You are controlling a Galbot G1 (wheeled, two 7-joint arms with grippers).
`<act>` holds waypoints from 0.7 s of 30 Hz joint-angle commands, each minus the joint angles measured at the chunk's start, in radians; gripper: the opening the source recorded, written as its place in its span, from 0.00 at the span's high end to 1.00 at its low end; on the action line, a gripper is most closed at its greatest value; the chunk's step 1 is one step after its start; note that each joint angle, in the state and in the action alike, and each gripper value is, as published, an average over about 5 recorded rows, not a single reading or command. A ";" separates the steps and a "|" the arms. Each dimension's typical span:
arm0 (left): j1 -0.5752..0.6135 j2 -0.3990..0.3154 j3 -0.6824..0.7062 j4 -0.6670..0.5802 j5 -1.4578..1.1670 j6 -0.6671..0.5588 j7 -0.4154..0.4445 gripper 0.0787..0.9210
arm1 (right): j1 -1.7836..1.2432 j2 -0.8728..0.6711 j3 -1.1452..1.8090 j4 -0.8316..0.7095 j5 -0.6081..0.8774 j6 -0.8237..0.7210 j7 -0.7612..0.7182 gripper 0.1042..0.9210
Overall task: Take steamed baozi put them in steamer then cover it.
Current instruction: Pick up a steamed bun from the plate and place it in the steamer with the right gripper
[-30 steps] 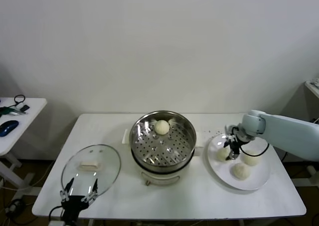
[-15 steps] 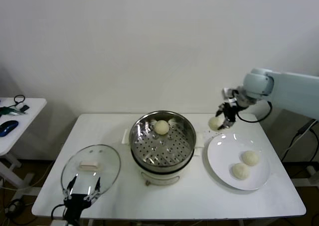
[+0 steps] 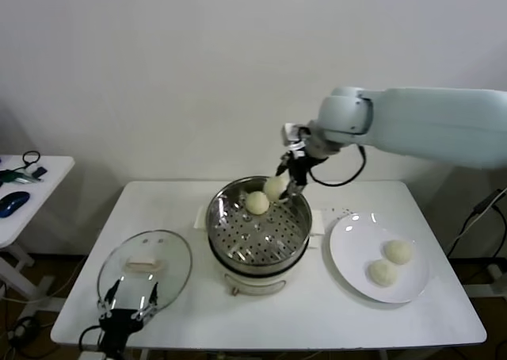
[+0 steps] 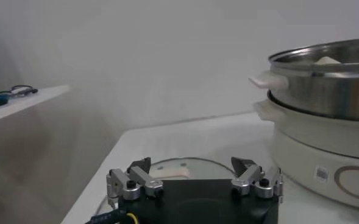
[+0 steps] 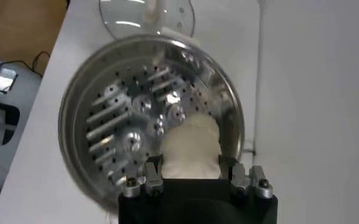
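Baozi over steamer
R hand grips it above rear rim; L hand wide, near surface's front-left corner.

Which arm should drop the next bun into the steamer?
Right. The right gripper, jaws shut on a baozi, is above the steamer rim. The left gripper, jaws open, sits low by the glass lid.
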 commanded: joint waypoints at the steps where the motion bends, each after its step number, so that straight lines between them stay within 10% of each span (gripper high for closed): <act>1: -0.001 0.002 -0.005 0.004 0.001 -0.004 0.000 0.12 | -0.161 0.217 0.068 -0.069 0.036 -0.072 0.091 0.36; 21: -0.005 0.002 -0.007 0.020 -0.003 -0.008 -0.001 0.12 | -0.308 0.328 0.069 -0.222 -0.058 -0.080 0.112 0.36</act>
